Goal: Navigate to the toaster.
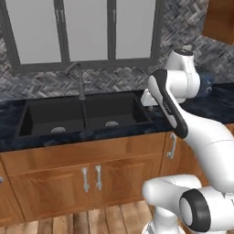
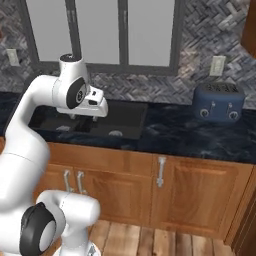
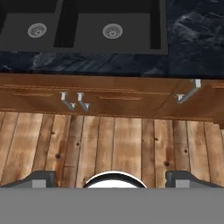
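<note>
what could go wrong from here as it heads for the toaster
1. The small navy-blue rounded toaster sits off to the right on the dark marbled counter; the base faces the black double sink, so stopping here would likely miss the goal.
2. The arm's white wrist hangs over the floor in front of the counter; driving sideways could swing it into something.

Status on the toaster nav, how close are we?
Done: base faces the counter run, the toaster in the right base view. In hand: base sits opposite the double sink, and the toaster stands farther right along the dark counter. The gripper hangs over the wood floor, holding nothing. Left: likely drive right until the toaster sits ahead.
</note>
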